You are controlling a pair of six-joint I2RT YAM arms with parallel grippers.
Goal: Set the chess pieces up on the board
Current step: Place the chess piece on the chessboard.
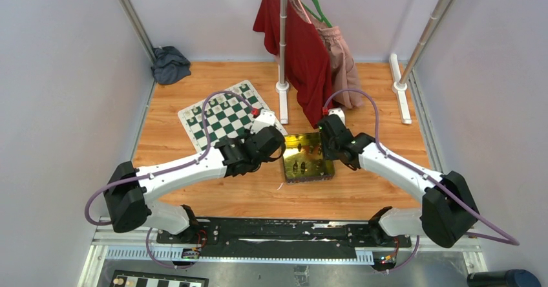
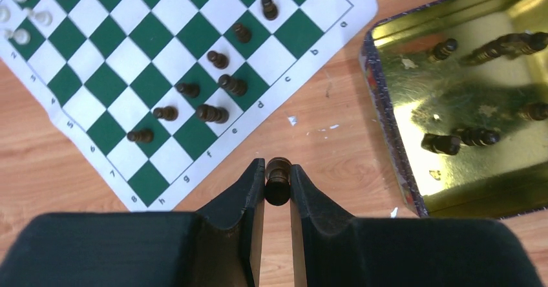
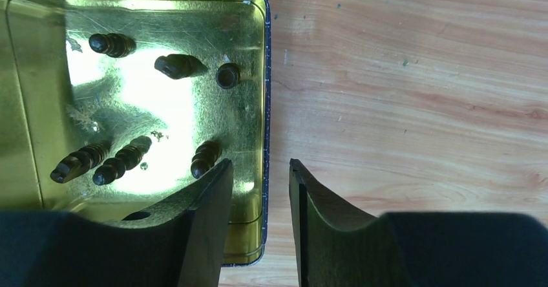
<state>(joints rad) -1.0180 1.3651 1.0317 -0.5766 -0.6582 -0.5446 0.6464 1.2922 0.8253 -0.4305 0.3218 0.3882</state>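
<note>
Transfer step: left end effector (image 2: 278, 167) clamps dark piece (image 2: 278, 187), next needing a vacant board (image 2: 349, 2) square; right end effector (image 3: 260, 167) apart at tin (image 3: 266, 74) edge.

Only legible marks are the coordinates printed on the white border of the board (image 2: 288, 79), seen in the left wrist view. File letters a, b, c, d, e, f, g, h run along the edge nearest the camera. Rank digits 8, 7, 6, 5 run up the adjoining left edge. Further digits are blurred. From overhead the print is too small to read.
</note>
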